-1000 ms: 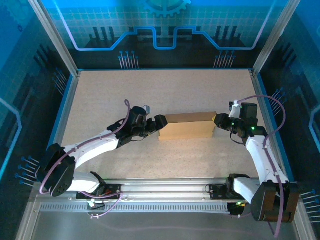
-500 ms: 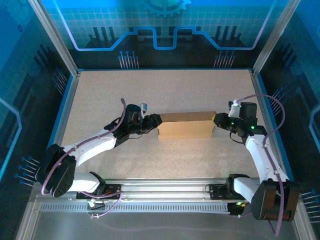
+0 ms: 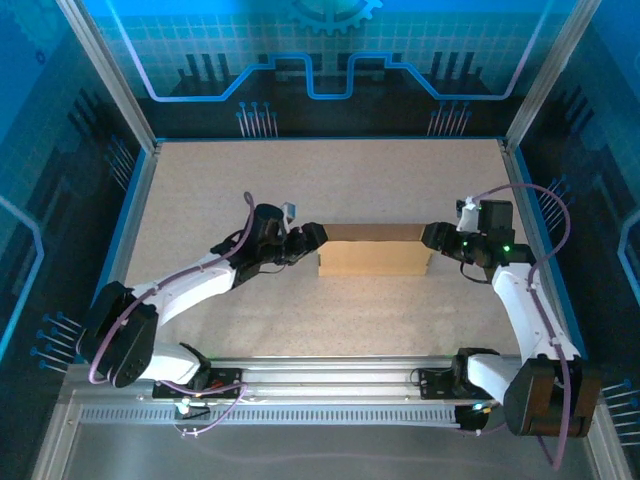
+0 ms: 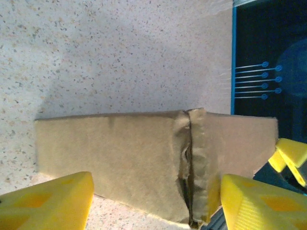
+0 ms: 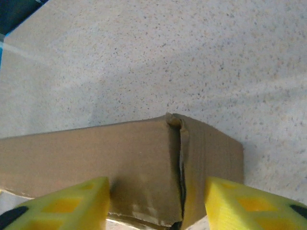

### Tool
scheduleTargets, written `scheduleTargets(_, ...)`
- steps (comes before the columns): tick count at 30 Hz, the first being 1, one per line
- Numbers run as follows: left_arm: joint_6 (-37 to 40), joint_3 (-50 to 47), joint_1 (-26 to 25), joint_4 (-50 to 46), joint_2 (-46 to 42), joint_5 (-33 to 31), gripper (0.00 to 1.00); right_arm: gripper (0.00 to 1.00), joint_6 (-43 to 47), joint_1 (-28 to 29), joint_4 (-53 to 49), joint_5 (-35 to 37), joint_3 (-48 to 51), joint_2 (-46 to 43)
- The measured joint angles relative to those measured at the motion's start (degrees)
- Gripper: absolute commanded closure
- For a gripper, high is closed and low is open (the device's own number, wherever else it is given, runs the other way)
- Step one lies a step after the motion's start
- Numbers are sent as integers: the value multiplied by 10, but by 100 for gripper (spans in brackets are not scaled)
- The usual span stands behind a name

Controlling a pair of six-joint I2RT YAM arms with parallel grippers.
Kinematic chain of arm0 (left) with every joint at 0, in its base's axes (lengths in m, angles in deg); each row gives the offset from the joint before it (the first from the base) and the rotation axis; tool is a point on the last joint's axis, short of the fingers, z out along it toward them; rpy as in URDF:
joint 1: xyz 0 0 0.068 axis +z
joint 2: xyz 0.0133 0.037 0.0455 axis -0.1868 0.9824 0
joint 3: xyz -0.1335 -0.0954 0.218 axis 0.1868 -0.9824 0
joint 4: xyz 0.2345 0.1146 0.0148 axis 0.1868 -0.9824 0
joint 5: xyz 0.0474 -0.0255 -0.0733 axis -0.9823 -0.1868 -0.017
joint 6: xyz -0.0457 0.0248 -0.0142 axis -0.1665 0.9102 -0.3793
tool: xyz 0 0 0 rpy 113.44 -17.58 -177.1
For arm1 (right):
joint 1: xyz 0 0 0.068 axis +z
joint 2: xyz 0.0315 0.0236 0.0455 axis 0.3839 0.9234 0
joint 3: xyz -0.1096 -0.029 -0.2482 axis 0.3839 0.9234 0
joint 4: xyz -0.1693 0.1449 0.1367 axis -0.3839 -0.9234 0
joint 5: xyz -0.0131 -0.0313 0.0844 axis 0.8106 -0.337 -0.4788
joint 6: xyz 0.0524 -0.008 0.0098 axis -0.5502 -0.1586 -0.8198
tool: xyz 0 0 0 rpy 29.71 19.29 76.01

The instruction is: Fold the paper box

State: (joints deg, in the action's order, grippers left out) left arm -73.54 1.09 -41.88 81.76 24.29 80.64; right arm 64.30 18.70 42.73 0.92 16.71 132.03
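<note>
- Cardboard paper box point(image 3: 372, 256) stays put on the tabletop point(image 3: 330, 180).
- Left hand point(image 3: 316, 237), open, is still at its far left corner.
- Right hand point(image 3: 430, 240), open, faces its right end.

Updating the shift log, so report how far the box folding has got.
Done: the paper box sits on the table as a closed rectangular block. In hand: the left end effector and right end effector are at its two short ends, jaws open, not clamping. Left: the left-end seam is crumpled and the right-end seam gapes, so both probably need pressing shut.
</note>
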Motion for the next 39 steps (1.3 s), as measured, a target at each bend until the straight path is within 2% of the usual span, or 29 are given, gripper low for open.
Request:
scheduleTargets(4, 24, 36, 3, -42, 4, 0, 1, 15, -3, 1, -27, 6, -31, 0)
scheduleTargets(7, 42, 61, 8, -51, 3, -2, 1, 7, 2, 1, -29, 9, -56, -1)
scheduleTargets(10, 61, 75, 20, -50, 0, -2, 1, 5, 18, 1, -33, 12, -72, -2)
scheduleTargets(14, 96, 76, 49, -57, -15, 1, 1, 0, 92, 11, -52, 10, -91, -2)
scheduleTargets(16, 108, 75, 70, -66, -26, 5, 1, 0, 147, 43, -68, 21, -108, -1)
scheduleTargets(20, 121, 75, 120, -95, -62, 9, 1, 0, 276, 148, -77, 61, -148, 5)
scheduleTargets(26, 132, 57, 178, -146, -116, 9, 1, 0, 498, 272, -98, 45, -215, 75)
scheduleTargets(32, 130, -7, 223, -190, -184, 9, 1, 2, 650, 336, -158, -6, -368, 234)
scheduleTargets(39, 117, -76, 295, -229, -291, 9, 1, 11, 734, 364, -244, -19, -525, 406)
